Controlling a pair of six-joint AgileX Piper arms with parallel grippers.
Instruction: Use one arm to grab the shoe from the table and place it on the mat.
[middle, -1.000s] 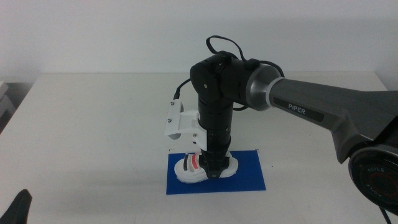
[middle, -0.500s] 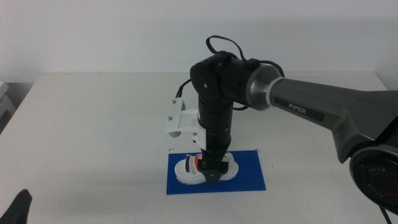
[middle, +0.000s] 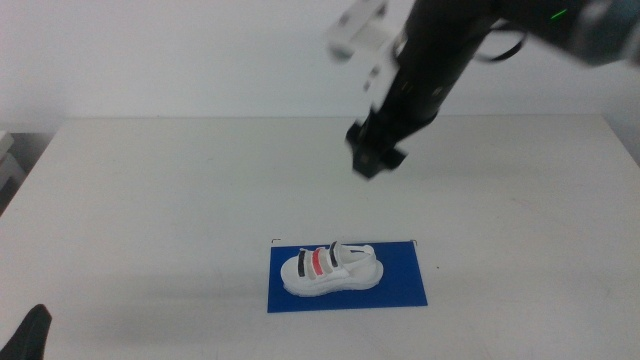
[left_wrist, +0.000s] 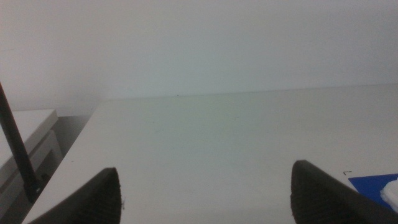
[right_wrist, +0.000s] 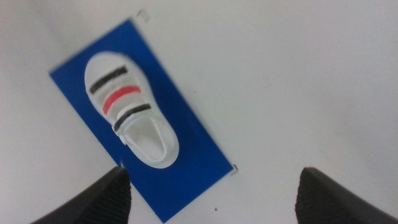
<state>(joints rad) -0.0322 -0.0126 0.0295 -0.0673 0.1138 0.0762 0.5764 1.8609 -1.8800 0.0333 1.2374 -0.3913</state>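
Note:
The white shoe (middle: 330, 270) with black and red straps lies on its sole on the blue mat (middle: 400, 290) near the table's front middle. It shows from above in the right wrist view (right_wrist: 134, 115) on the mat (right_wrist: 193, 155). My right gripper (middle: 375, 152) is raised high above the table, behind and to the right of the shoe, open and empty (right_wrist: 214, 186). My left gripper (left_wrist: 205, 186) is open and empty at the front left; its tip shows in the middle view (middle: 25, 335). A mat corner (left_wrist: 373, 185) shows beside it.
The off-white table (middle: 150, 200) carries only the mat and shoe. Small black corner marks sit at the mat's back corners (middle: 276, 241). A white wall stands behind the table. A white cabinet (left_wrist: 25, 137) stands off the left edge.
My right gripper let go of the shoe and rose fast, up and back to the right. The shoe stays on the mat.

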